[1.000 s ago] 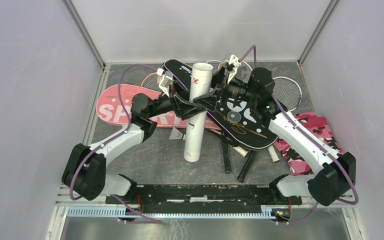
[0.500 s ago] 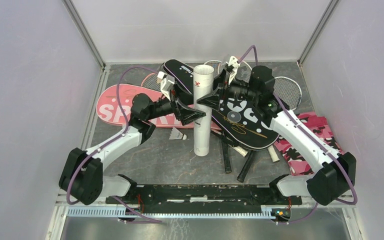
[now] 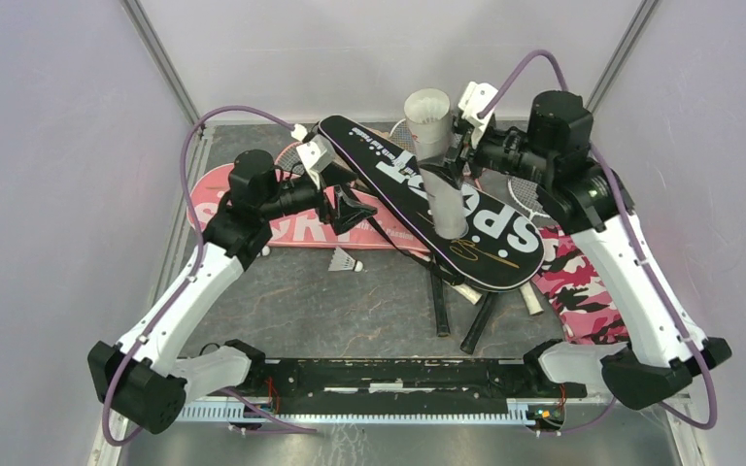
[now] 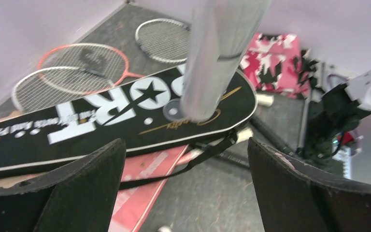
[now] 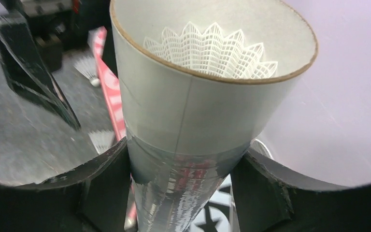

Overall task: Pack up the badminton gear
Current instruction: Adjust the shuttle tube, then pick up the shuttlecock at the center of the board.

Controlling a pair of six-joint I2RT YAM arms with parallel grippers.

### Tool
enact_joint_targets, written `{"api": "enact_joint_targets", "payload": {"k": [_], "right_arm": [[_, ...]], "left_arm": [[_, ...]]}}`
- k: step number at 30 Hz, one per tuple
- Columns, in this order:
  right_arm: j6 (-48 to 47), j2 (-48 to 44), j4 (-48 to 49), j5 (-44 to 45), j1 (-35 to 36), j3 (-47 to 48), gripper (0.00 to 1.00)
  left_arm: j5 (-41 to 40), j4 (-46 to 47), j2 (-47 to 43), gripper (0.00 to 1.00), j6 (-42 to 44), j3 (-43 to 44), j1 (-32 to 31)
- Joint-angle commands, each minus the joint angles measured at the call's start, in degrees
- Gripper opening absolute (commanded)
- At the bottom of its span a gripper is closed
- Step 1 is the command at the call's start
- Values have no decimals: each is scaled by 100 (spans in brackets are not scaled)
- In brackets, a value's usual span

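My right gripper (image 3: 454,157) (image 5: 181,191) is shut on the long white tube (image 3: 437,155) (image 5: 207,101) and holds it upright in the air over the black "SPORT" cover (image 3: 418,194) (image 4: 101,113). A white shuttlecock (image 5: 212,48) sits inside the tube's open top. My left gripper (image 3: 352,209) (image 4: 186,193) hangs open and empty to the tube's left, above the pink cover (image 3: 219,204) (image 4: 145,193). A loose shuttlecock (image 3: 348,262) lies on the floor. Racket heads (image 4: 82,60) lie behind the covers.
A pink camouflage cloth (image 3: 583,291) (image 4: 275,63) lies at the right, under my right arm. Dark racket handles (image 3: 442,306) stick out from under the black cover toward the near edge. Walls close in on three sides.
My right gripper has closed on the tube and lifted it up and back. My left gripper has let go, opened wide and pulled away to the left.
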Motion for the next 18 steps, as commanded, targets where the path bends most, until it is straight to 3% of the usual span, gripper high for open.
{"api": "enact_joint_targets", "payload": {"k": [1,9,14,18], "right_arm": [[-1263,-315,-1411,1175,-17,338,31],[-1889,-858,-2361,2912,-17,264,28],[-1988,-1167,-2538,3178,-22,-236,27],[-2108,-1204,-2760,3156,-22,-574,27]], "left_arm": [[-961,-1775,-247,100,1717,383,32],[-391,-2055,259,97,2723,469,-98],[-353,-2486,1048,91,3334,901,-162],[-944,-3004,1346,89,3503,1067,-162]]}}
